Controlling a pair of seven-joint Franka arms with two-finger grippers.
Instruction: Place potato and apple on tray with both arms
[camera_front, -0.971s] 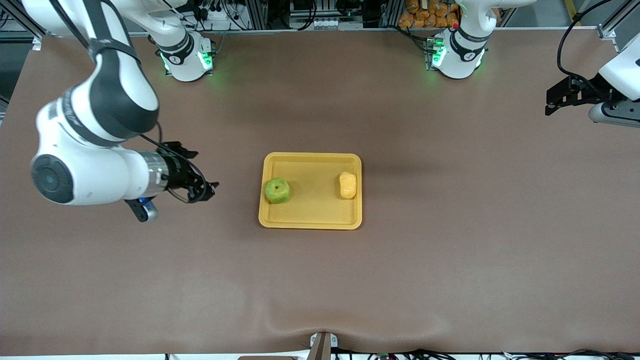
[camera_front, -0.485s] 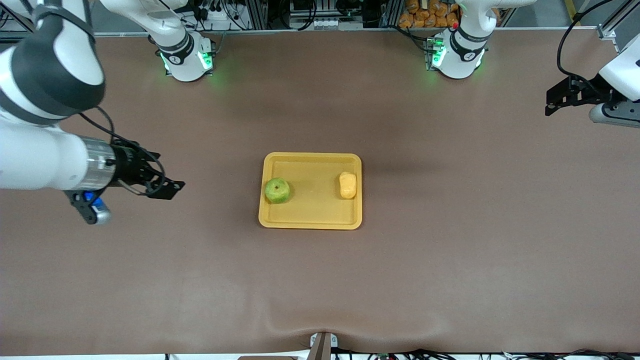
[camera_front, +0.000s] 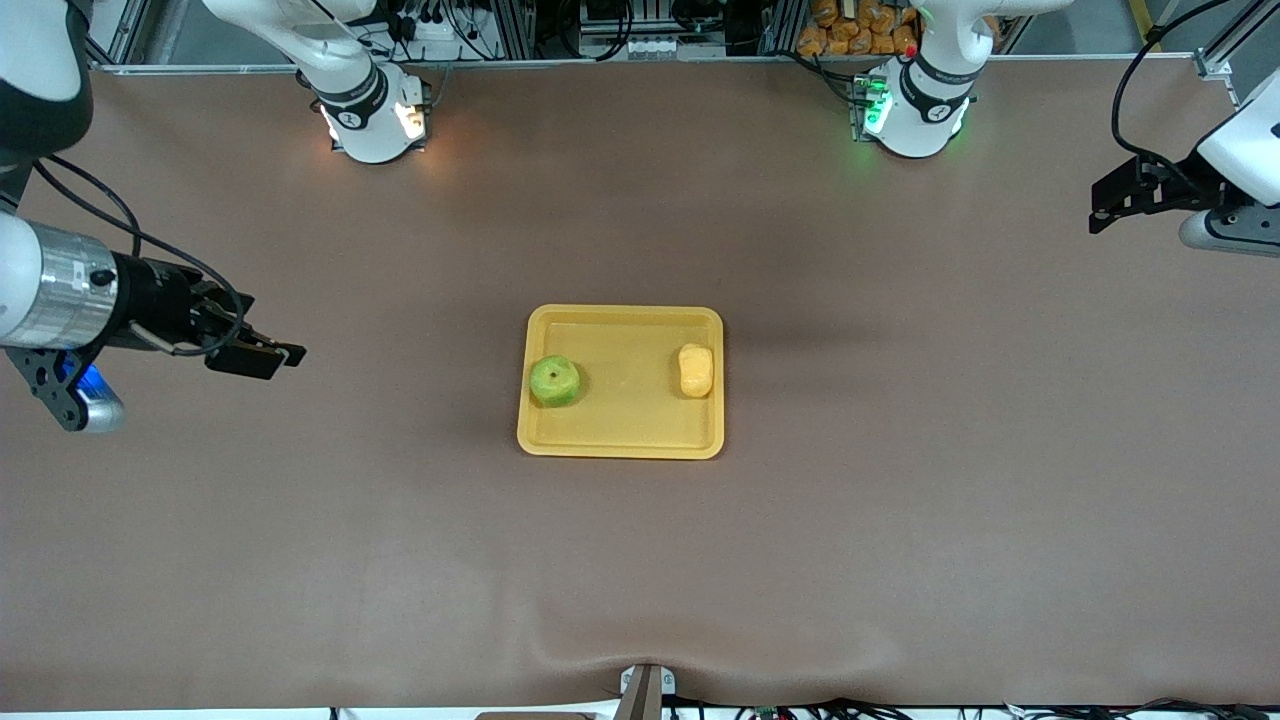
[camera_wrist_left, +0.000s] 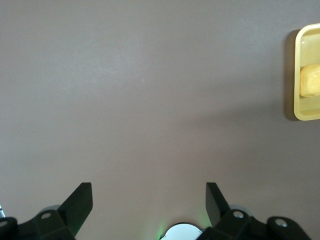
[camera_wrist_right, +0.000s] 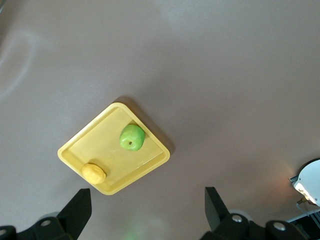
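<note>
— Two sets of fingers, and both stand spread with nothing between them. The right wrist view shows its pair (camera_wrist_right: 76, 209) wide apart above bare table, and the left wrist view shows the same of its own fingers (camera_wrist_left: 80, 199).

— Where do the grippers hang, going outward from there?

— The right gripper (camera_front: 262, 358) is over the table at the right arm's end, well apart from the tray (camera_front: 620, 440). The left gripper (camera_front: 1105, 208) is over the left arm's end of the table, up near the bases, and that arm looks to be waiting.

— And the fruit?

— Both pieces lie in the tray at mid-table. The apple (camera_front: 554, 381) rests against the rim toward the right arm's end; the potato (camera_front: 695, 369) sits by the rim toward the left arm's end. They are well apart from each other. By this layout I judge the placing done.

— Suppose one had to be picked up again. How would it handle?

— The apple looks round, firm and smooth-skinned, so I'd expect it to roll or slip if pinched off-centre. Best to close across its widest girth, straight down over the stem dimple. The potato looks light, matte and bumpy, which should give the pads more bite. Take it across its short width at the middle, not end to end.

— Any risk from the tray?

— Each piece sits close to a low rim, so a finger coming down on that side could catch the rim and shift the whole tray, which seems light plastic.
</note>
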